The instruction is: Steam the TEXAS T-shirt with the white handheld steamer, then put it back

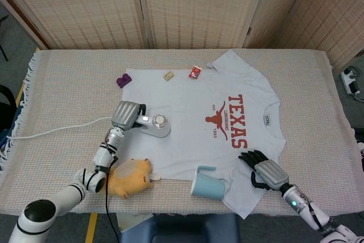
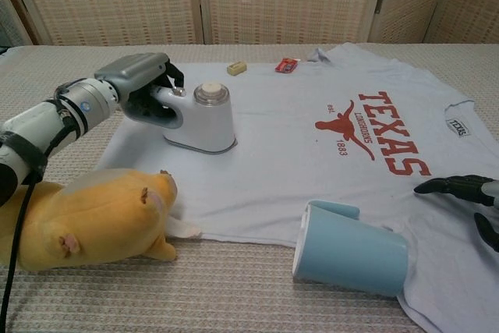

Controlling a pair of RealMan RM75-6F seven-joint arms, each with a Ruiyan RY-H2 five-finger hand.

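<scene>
Head view, one T-shirt [image 1: 199, 126], one steamer [image 1: 156, 124], two hands

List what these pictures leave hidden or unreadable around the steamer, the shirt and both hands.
- Steamer soleplate: faces down on the T-shirt in both views; contact unclear.
- Right hand: cut by the chest view's edge; small in head view.
- Left hand fingers: hidden around the handle.
- Shirt hem: behind the blue cup.

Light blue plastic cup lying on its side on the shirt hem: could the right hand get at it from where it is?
Probably yes. The right hand rests open on the white TEXAS T-shirt, and only bare fabric lies between it and the light blue plastic cup.
</scene>
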